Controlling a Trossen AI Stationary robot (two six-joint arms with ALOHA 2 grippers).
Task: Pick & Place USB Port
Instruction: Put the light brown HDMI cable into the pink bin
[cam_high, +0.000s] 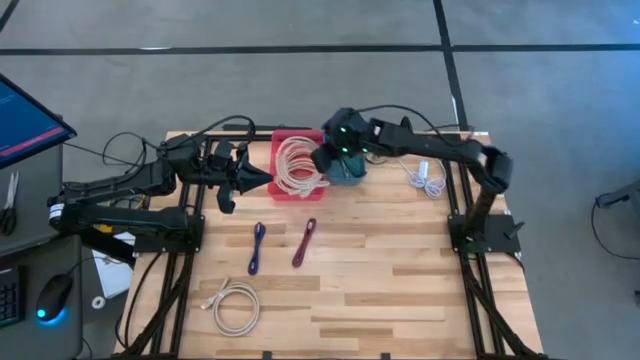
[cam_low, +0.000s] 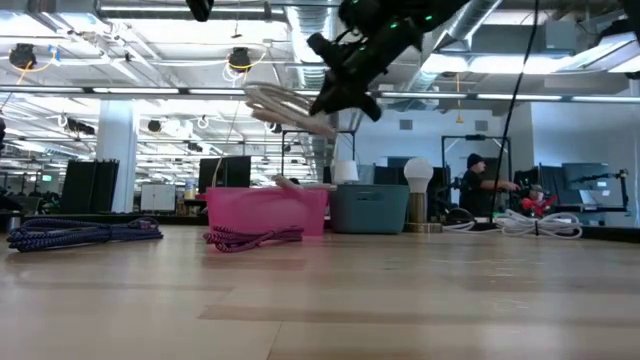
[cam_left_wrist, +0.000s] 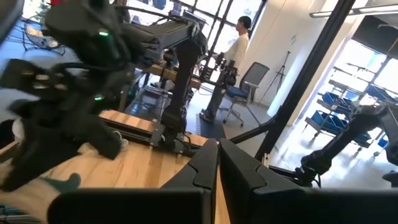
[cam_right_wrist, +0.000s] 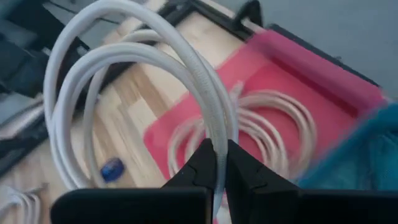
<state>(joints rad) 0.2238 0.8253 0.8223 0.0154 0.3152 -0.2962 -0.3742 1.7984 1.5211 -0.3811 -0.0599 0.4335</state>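
Above the pink bin (cam_high: 290, 140), right end effector (cam_right_wrist: 219, 163) pinches white cable (cam_right_wrist: 143, 56); left end effector (cam_high: 262, 180) pressed together.

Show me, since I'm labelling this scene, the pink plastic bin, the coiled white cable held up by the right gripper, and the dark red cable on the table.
pink plastic bin (cam_high: 281, 141): high view, left rim.
coiled white cable (cam_right_wrist: 155, 56): right wrist view, loop's top.
dark red cable (cam_high: 304, 243): high view, middle.
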